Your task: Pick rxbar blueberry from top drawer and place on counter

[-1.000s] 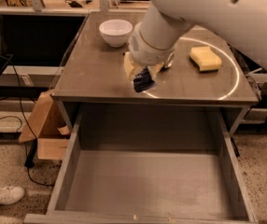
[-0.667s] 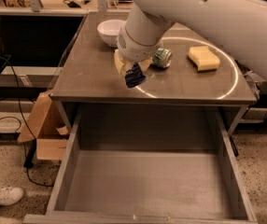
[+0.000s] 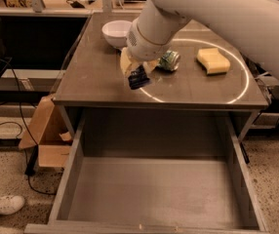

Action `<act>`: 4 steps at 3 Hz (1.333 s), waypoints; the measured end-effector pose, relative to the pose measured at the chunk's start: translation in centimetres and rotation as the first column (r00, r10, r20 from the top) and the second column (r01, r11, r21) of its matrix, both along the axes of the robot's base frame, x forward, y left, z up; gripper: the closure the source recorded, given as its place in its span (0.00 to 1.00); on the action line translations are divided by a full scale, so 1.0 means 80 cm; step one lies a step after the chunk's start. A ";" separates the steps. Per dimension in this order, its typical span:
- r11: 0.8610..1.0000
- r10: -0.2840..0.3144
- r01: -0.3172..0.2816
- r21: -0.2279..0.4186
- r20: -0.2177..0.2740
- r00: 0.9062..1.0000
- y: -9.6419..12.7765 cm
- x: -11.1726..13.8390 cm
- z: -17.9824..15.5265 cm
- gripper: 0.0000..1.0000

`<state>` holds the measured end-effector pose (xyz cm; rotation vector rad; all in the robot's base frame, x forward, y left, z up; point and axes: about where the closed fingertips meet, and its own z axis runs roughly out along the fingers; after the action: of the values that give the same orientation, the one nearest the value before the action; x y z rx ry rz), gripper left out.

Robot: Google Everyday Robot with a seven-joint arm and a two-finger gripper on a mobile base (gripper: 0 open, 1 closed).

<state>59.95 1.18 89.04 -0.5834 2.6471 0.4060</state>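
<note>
My gripper (image 3: 136, 73) hangs over the left-middle of the counter (image 3: 95, 77), shut on the rxbar blueberry (image 3: 138, 77). The dark navy bar pokes out below the cream-coloured fingers (image 3: 126, 62), just above the tabletop near the white ring (image 3: 243, 84). The top drawer (image 3: 159, 194) stands pulled wide open below the counter, its grey floor bare. My white arm reaches in from the upper right and hides part of the counter's back.
A white bowl (image 3: 116, 33) sits at the counter's back left. A dented green can (image 3: 169, 61) lies right of the gripper, and a yellow sponge (image 3: 212, 61) further right. A cardboard box (image 3: 47, 135) and cables are on the floor at left.
The gripper has moved left along the counter with the bar in it, away from the can and sponge.
</note>
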 end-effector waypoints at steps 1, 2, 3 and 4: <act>1.000 0.005 -0.005 -0.027 -0.023 1.000 0.005 0.026 -0.016 1.00; 0.996 0.030 -0.033 -0.085 -0.039 0.999 0.019 0.041 -0.038 1.00; 0.988 0.052 -0.061 -0.142 -0.065 0.997 0.033 0.040 -0.066 1.00; 0.983 0.061 -0.074 -0.167 -0.081 0.995 0.037 0.036 -0.080 1.00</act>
<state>62.85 4.16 82.65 -0.7252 2.7588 0.2272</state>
